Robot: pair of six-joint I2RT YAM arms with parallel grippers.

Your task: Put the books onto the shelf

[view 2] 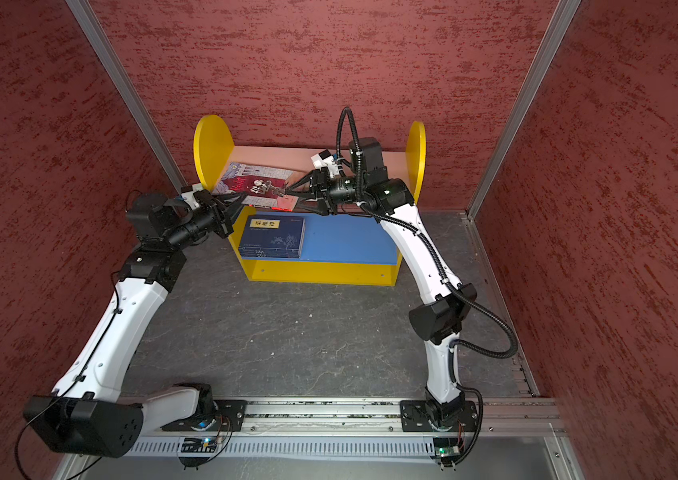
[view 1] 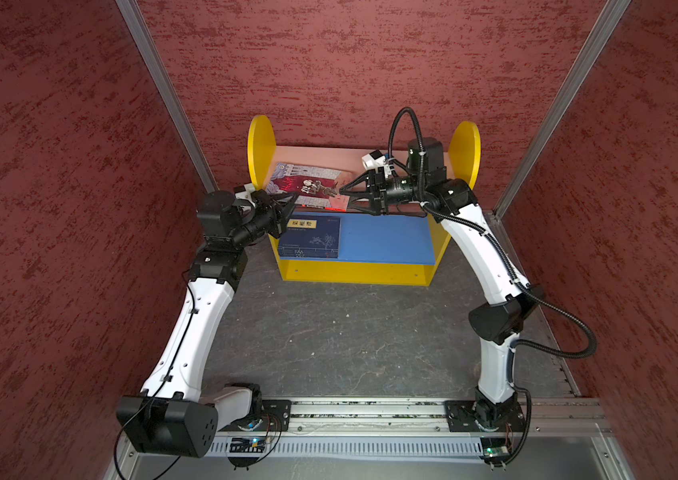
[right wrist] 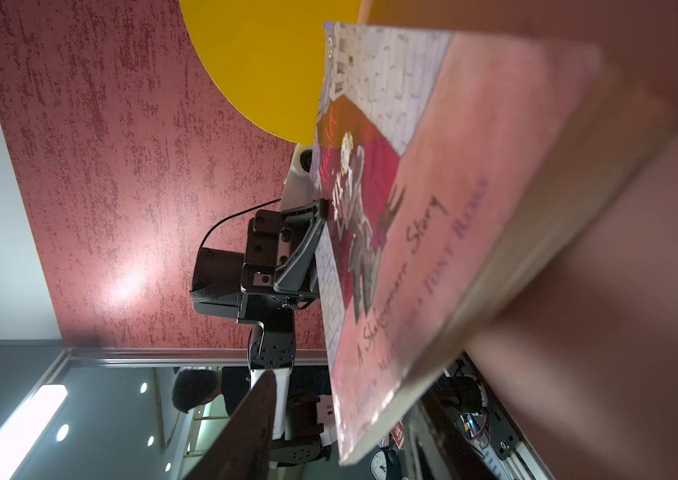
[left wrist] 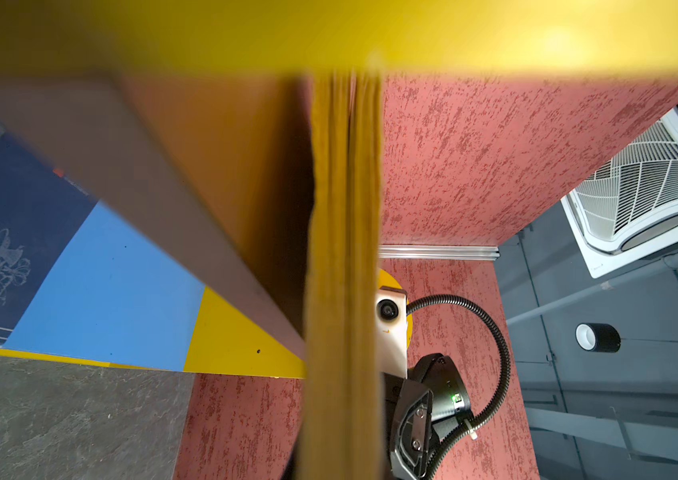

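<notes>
Shelf [view 1: 260, 145] stands at the back of the grey, stone-veined tabletop [view 1: 329, 340], against a rough red wall [view 1: 329, 62]. It is painted wood w/ flat matte faces: two yellow side panels w/ rounded tops, pale pink upper board [view 1: 329, 154], blue lower board [view 1: 387, 239], boxy yellow base [view 1: 354, 274].

Pink book [view 1: 308, 183] is a thin paperback w/ a glossy illustrated cover in pink, dark red and grey brick pattern. It lies on the upper board at the left end, front edge hanging past the board. Right wrist view shows the cover up close [right wrist: 433, 166] w/ handwritten-style lettering and a pale page block along the edge. Left wrist view shows that page block as a yellowish ribbed strip [left wrist: 345, 249].

Navy books [view 1: 310, 239] sit in a flat stack on the lower board, left end, squared up; top cover is matte navy w/ a yellow rectangular label and a faint line drawing. The no. of books in the stack can't be told.

Left end effector [view 1: 289, 203] is clenched on the pink book's front left corner; its black wedge-shaped finger lies against the cover edge in the right wrist view. Right end effector [view 1: 345, 197] is released: its black tapered fingers are spread in a V at the book's right edge, w/ the book btwn them and one finger [right wrist: 246, 415] clearly off the cover.

Both arms have smooth white shells w/ black joints; a ribbed black cable hose [view 1: 557, 332] loops off the right arm.
</notes>
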